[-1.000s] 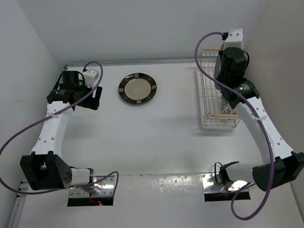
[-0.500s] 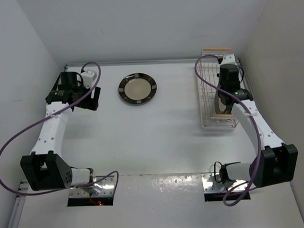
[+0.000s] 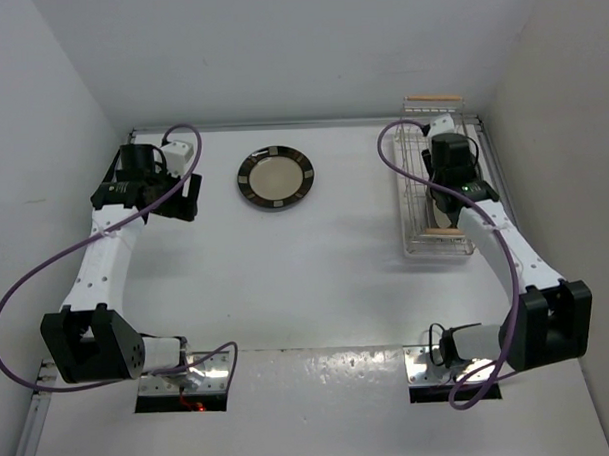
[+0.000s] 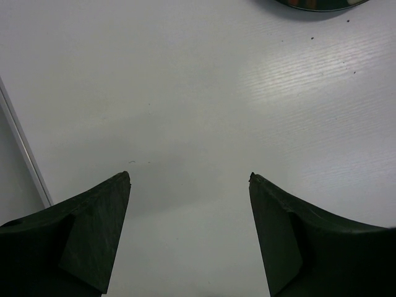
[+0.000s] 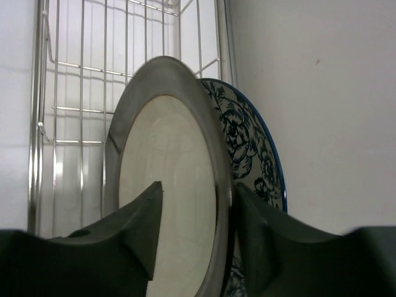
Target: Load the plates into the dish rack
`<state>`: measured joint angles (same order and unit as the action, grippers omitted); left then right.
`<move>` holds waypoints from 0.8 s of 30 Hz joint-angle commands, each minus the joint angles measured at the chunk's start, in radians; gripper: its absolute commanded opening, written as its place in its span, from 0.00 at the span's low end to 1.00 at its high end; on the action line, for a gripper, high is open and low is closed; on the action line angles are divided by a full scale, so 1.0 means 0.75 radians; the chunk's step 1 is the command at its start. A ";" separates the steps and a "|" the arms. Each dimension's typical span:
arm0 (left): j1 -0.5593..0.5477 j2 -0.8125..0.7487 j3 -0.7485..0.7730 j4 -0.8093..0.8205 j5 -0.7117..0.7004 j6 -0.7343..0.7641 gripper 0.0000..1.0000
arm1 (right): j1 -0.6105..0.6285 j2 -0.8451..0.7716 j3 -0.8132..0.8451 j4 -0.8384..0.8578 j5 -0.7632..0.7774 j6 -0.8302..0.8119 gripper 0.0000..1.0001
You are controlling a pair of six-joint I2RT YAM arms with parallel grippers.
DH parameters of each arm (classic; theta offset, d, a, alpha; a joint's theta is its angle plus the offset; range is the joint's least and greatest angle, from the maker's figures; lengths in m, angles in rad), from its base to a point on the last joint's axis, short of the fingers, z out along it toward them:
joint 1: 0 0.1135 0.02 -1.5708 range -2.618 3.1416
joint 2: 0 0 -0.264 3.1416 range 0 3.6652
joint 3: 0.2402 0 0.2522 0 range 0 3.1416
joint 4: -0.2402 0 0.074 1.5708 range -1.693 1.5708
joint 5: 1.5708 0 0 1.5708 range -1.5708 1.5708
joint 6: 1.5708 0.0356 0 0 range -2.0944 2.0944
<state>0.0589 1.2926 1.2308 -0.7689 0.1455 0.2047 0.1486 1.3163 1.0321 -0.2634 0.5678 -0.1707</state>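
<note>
Your right claw [image 5: 198,184] straddled the rim of the cream plate [image 5: 167,154], one finger at its face and the other behind it; whether it pinched, you could not tell. That plate stood on edge in the rack [image 5: 80,93], at 2 o'clock on the counter [image 3: 316,278], with the flowered plate [image 5: 247,142] close beside it at 3 o'clock. Your left claw [image 4: 190,176] hung spread wide over the counter. At 12 o'clock the blocked plate [image 3: 275,178] lay flat.
</note>
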 commanded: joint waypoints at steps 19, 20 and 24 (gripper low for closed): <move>-0.168 1.029 0.692 0.143 0.287 -0.283 0.86 | 0.011 -0.108 0.381 -0.268 -0.190 0.068 0.92; -0.183 1.072 0.763 0.170 0.250 -0.322 0.86 | 0.011 -0.117 0.379 -0.273 -0.189 0.090 0.92; -0.183 1.266 0.879 0.229 0.221 -0.393 0.86 | 0.017 -0.211 0.334 -0.285 -0.274 0.168 0.92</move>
<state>-0.0727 2.2154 1.8088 -0.6632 0.3077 -0.0044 0.1532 1.2243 1.2835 -0.4763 0.4129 -0.1040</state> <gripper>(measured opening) 0.855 0.919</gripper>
